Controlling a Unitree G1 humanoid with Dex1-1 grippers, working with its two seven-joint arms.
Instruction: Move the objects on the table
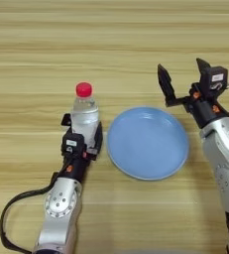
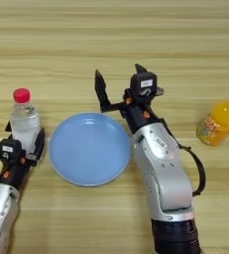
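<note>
A clear bottle with a red cap [image 1: 84,115] stands upright just left of the round light-blue plate [image 1: 148,144]. My left gripper [image 1: 82,135] is shut on its lower body, one black finger on each side. The same bottle [image 2: 23,120] and left gripper [image 2: 22,146] appear at the left edge of the right eye view. Beyond the plate's far right rim, my right gripper [image 1: 183,78] hangs open with its fingers spread wide and nothing between them. The orange drink bottle with a white cap [image 2: 218,124] stands alone far to the right on the table [image 1: 36,49].
The plate [image 2: 90,149] lies between my two arms and holds nothing. My right forearm [image 2: 160,163] runs from the plate's right side down to the near edge. A black cable [image 1: 9,223] loops beside my left forearm.
</note>
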